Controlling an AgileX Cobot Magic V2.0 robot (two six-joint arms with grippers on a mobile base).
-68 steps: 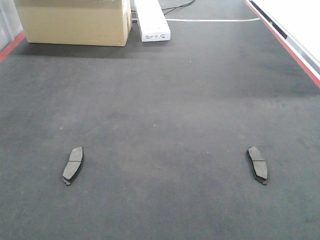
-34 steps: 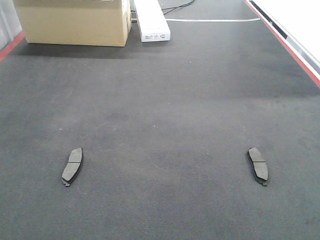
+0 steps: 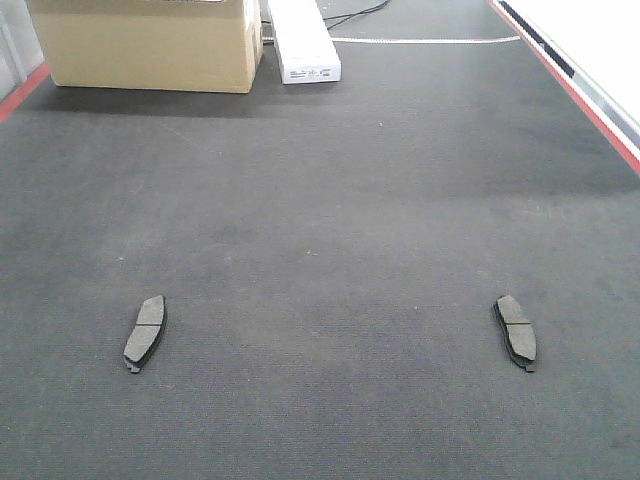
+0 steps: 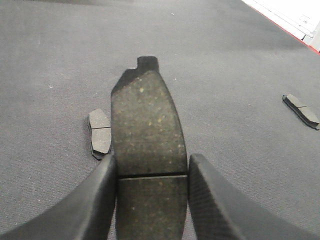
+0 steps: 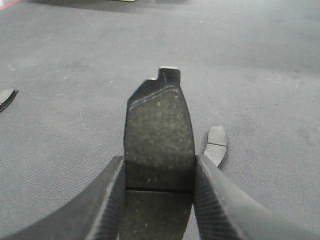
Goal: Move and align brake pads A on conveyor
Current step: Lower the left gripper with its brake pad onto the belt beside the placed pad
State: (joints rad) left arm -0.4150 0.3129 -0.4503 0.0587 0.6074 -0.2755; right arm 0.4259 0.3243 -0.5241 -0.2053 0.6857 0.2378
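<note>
Brake pads A, four: two lay flat on the conveyor, left pad and right pad well apart. Left gripper was clamped across a third pad at its groove; right gripper likewise held the fourth pad. Judged rigid, dense, gritty-faced; best pinched by the long edges.

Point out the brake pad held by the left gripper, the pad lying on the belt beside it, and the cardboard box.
held brake pad (image 4: pixel 147 125), left wrist view, friction face above the groove
lying brake pad (image 4: pixel 100 132), left wrist view, centre groove
cardboard box (image 3: pixel 150 45), front view, front wall
</note>
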